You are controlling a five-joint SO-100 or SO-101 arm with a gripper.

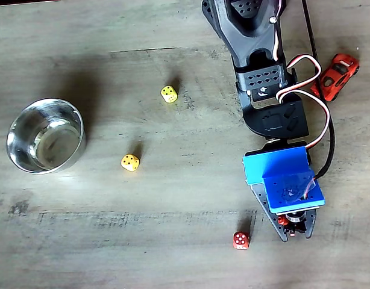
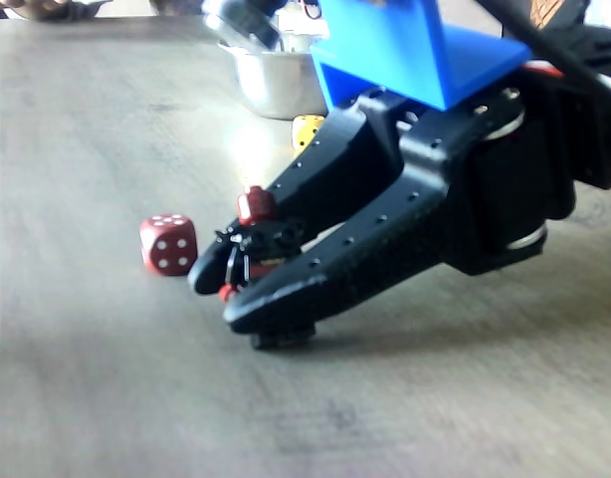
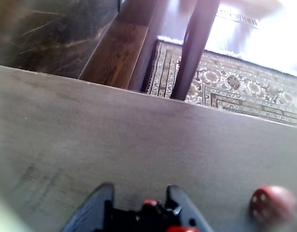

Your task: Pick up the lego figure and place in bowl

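A: What's the gripper (image 2: 231,284) doing?
B: Its jaws are closed around the lego figure (image 2: 254,239), low on the table (image 2: 77,378), beside a red die (image 2: 168,244).
A: The steel bowl (image 1: 45,136)?
B: Well apart, two yellow dice between.

Lego figure (image 2: 248,249) between hand (image 2: 231,289) fingers, beside die (image 2: 168,243).
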